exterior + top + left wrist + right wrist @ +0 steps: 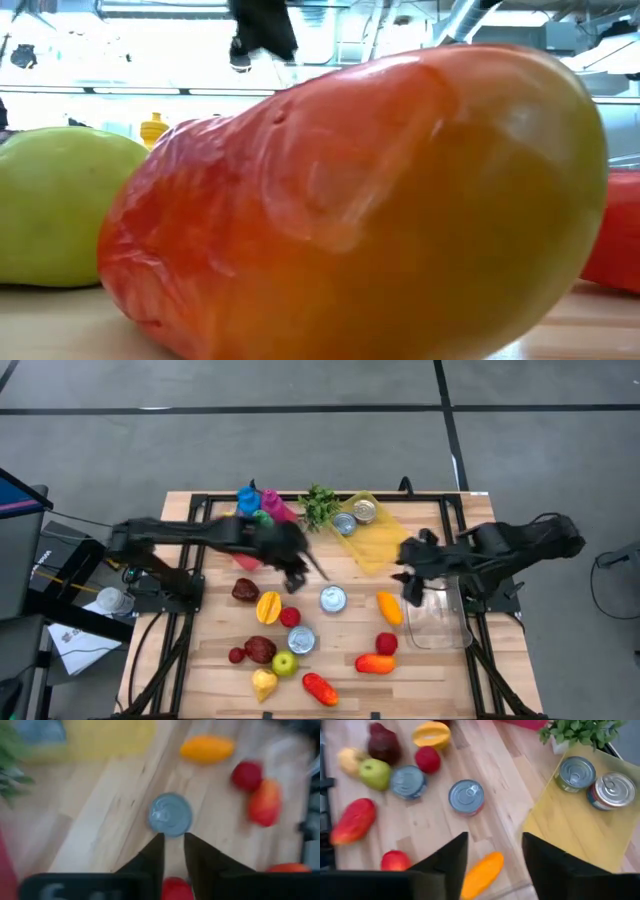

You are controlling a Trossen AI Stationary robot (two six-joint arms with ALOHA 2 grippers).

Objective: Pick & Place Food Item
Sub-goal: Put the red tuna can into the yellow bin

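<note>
Fruit, vegetables and cans lie spread over the wooden table (215,660). My left gripper (297,582) (173,851) hangs above the table's middle, open by a narrow gap and holding nothing; a silver can (333,598) (171,815) stands just beyond its fingertips. My right gripper (410,592) (495,851) hovers open and wide above an orange fruit (389,607) (481,875), clear of it. A red-orange mango (375,663) (350,200) lies on its side near the front and fills the low view.
A yellow tray (385,545) at the back holds two cans (576,774) beside a green plant (318,505). A clear container (437,620) stands at the right. Another can (301,640), a green apple (285,663), a red apple (387,643) and a red pepper (320,688) lie toward the front.
</note>
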